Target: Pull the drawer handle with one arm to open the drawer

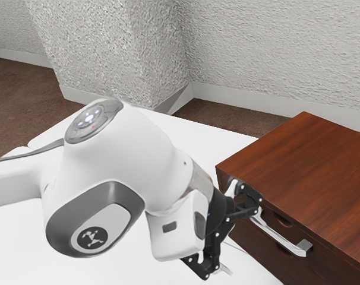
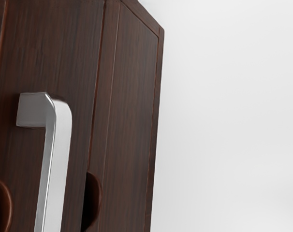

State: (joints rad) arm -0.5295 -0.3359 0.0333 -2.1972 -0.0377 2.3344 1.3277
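The tool [image 1: 232, 234] has its fingers apart, just beside the near end of the silver handle [image 1: 284, 237] on the dark wooden cabinet [image 1: 310, 160], which stands on the white surface [image 1: 186, 133].

Soft, even light all round; the white table [image 1: 227, 139] glows nearly washed out, and the drawer handle [image 2: 54, 159] shows a pale sheen.
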